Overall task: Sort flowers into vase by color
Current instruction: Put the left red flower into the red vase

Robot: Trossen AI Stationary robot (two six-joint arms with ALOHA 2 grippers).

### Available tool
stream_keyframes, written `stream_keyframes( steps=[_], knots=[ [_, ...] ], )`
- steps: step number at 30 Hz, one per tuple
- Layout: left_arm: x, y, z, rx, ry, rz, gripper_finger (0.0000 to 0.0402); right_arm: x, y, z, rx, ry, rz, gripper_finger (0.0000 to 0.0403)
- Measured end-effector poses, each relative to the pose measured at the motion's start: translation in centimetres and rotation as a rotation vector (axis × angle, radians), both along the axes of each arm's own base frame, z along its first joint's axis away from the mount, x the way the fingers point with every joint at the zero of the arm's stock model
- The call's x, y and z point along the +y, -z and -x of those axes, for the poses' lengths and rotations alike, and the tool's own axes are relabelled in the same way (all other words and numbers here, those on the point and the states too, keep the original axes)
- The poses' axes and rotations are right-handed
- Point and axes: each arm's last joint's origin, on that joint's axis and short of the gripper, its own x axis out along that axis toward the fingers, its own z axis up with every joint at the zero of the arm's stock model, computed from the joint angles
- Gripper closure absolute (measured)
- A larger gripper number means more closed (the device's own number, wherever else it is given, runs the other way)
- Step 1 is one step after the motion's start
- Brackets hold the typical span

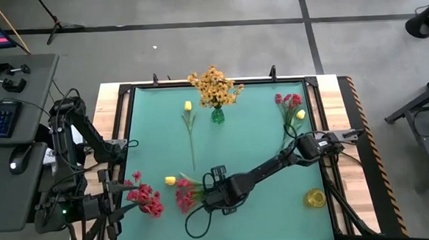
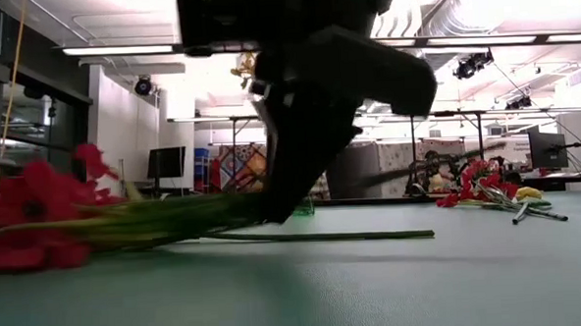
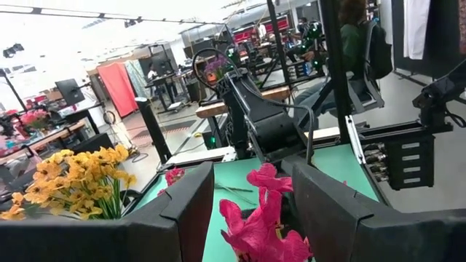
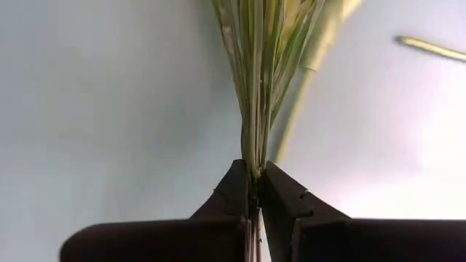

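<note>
- I have the right end effector [image 4: 254,191] clamped on the red flower's stem [image 4: 256,109], low on the table [image 1: 267,139].
- Left end effector [image 3: 247,211] gapes, idle.
- Next: lift, carry to a vase.

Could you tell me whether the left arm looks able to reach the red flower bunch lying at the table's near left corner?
Probably yes: the left gripper is open right over the red fabric flower bunch, with nothing between them.
</note>
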Motion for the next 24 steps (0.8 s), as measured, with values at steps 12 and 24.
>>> stream_keyframes(
  steps=[12,24],
  knots=[
    [2.2,-0.6,-4.6,0.047,-0.203,-0.141,0.0227,-0.8,-7.2,3.1,-0.056,0.021,0.111,0.0402],
    [5.3,-10.6,-6.5,0.027,-0.251,-0.224,0.0227,-0.3,-8.8,5.8,-0.076,0.096,0.238,0.0402]
  ],
)
